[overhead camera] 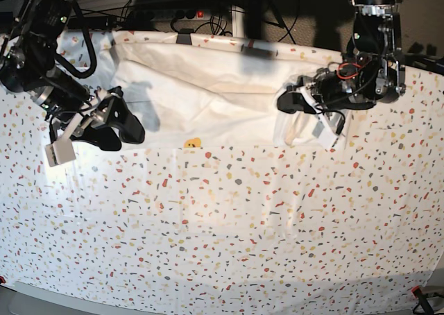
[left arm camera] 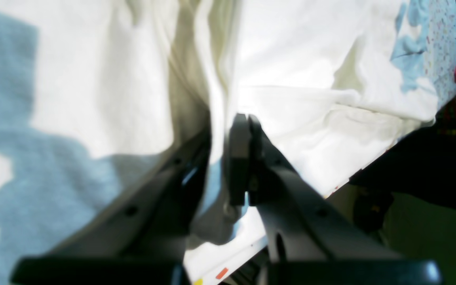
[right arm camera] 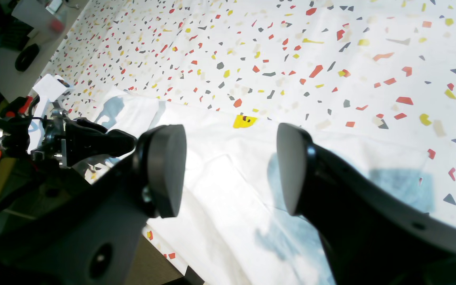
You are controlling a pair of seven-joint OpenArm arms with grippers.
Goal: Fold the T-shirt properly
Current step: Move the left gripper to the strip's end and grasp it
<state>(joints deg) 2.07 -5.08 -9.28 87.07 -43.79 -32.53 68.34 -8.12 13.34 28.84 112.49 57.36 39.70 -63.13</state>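
The white T-shirt (overhead camera: 208,100) lies spread along the back of the table. It also shows in the left wrist view (left arm camera: 291,59) and the right wrist view (right arm camera: 212,237). My left gripper (overhead camera: 283,101) is at the shirt's right end. In its wrist view the left gripper (left arm camera: 223,134) is shut on a raised fold of the white cloth. My right gripper (overhead camera: 128,126) hovers over the shirt's left end. In its wrist view the right gripper (right arm camera: 228,170) is open and empty, pads wide apart above the cloth.
The speckled tablecloth (overhead camera: 229,225) covers the table in front of the shirt. A small yellow patch (overhead camera: 192,143) sits at the shirt's near edge. The table's back edge (left arm camera: 370,166) drops to dark floor and cables close behind the left gripper.
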